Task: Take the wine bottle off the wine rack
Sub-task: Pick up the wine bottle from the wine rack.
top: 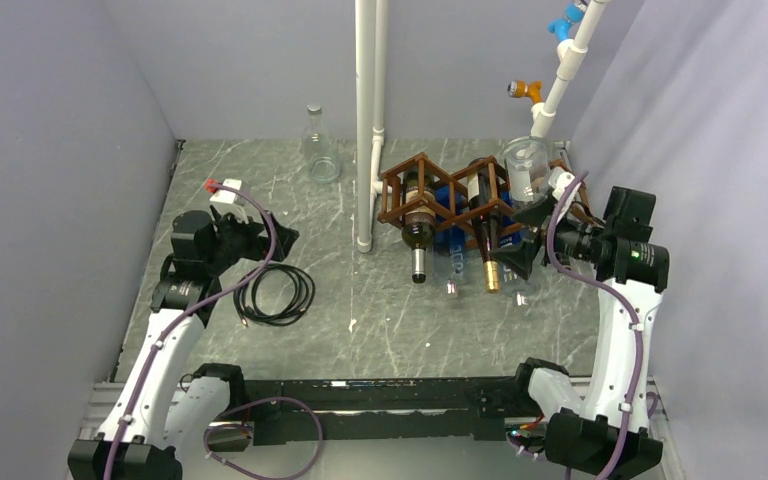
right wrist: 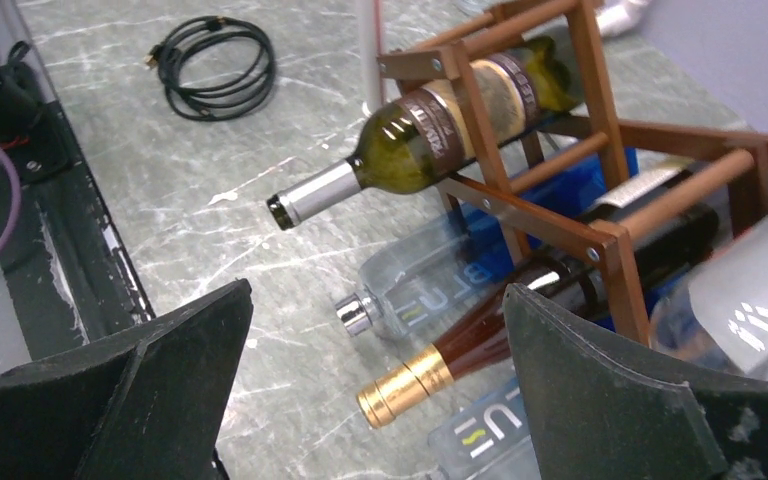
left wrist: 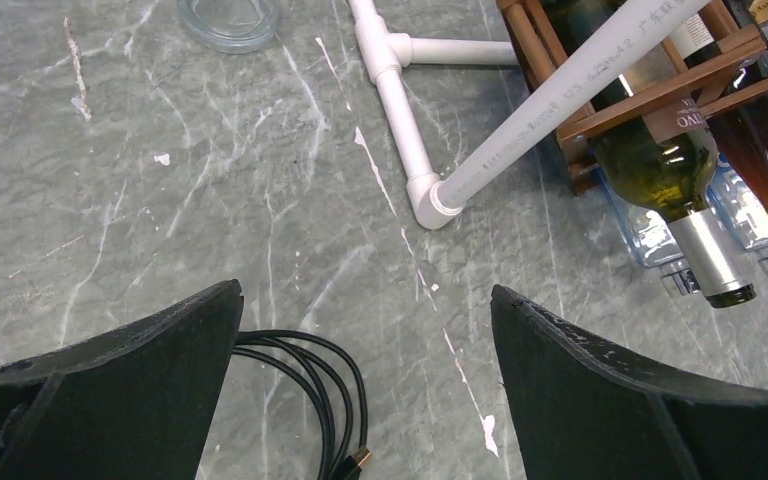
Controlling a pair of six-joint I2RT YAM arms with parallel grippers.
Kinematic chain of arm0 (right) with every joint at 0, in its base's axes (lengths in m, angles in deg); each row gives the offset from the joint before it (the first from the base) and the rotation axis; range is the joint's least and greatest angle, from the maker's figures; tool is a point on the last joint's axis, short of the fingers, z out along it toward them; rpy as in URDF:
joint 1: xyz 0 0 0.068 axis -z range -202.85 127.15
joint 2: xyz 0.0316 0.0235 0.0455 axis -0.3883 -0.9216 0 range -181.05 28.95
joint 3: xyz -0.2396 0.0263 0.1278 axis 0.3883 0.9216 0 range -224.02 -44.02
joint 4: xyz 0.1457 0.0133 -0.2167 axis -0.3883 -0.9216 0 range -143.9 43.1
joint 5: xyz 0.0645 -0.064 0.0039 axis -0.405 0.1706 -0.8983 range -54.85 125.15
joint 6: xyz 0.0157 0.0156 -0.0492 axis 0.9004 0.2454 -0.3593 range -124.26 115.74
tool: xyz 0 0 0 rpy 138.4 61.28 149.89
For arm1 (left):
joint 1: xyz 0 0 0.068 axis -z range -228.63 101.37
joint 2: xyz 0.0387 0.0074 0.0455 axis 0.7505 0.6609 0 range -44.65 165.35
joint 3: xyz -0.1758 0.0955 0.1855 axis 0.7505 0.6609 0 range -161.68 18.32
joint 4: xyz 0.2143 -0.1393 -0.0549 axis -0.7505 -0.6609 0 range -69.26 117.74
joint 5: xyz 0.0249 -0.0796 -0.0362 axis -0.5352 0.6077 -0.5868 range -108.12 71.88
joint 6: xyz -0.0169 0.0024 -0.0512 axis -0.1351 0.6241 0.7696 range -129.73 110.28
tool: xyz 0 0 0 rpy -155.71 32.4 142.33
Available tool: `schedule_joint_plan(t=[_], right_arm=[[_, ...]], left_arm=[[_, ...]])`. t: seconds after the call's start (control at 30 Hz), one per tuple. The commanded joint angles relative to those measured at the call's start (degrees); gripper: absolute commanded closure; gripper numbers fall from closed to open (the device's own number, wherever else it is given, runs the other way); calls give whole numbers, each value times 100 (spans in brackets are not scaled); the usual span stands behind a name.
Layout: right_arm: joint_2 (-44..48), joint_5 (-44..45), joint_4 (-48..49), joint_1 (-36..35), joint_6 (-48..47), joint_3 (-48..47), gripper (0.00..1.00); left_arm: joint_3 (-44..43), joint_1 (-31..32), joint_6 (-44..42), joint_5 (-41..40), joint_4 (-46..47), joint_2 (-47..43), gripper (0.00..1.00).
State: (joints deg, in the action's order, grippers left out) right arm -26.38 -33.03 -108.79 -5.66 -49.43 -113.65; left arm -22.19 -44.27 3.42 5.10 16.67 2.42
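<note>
Left hand (left wrist: pixel 365 292) spread wide above grey marbled table (left wrist: pixel 160 220), lavender walls (top: pixel 50 150).

brown wine rack (right wrist: pixel 530 212), grey veined table (top: pixel 380 310)

Coiled black cable (top: pixel 276 293), glass flask (top: pixel 320 150)

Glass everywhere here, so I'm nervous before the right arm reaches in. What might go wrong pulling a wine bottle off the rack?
1. The clear bottles lie close around the gold-capped bottle; the open right pincer may close on the wrong one.
2. The wine rack is an open frame, and the left pincer is far off, so pulling could drag it.
3. The glass jar by the right arm could get knocked.
</note>
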Motion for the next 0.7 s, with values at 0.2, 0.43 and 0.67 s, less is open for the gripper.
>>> schedule_joint_plan(t=[0.2, 0.43, 0.67], right_arm=[[174, 1292, 1124, 375, 2143, -13, 0], [224, 1667, 1593, 621, 2788, 177, 0], [209, 1886, 1780, 726, 3050, 247, 0]], left_arm=[[-160, 3, -43, 166, -232, 65, 0], [-227, 6, 12, 218, -333, 145, 0], [-238, 3, 49, 284, -366, 201, 0]])
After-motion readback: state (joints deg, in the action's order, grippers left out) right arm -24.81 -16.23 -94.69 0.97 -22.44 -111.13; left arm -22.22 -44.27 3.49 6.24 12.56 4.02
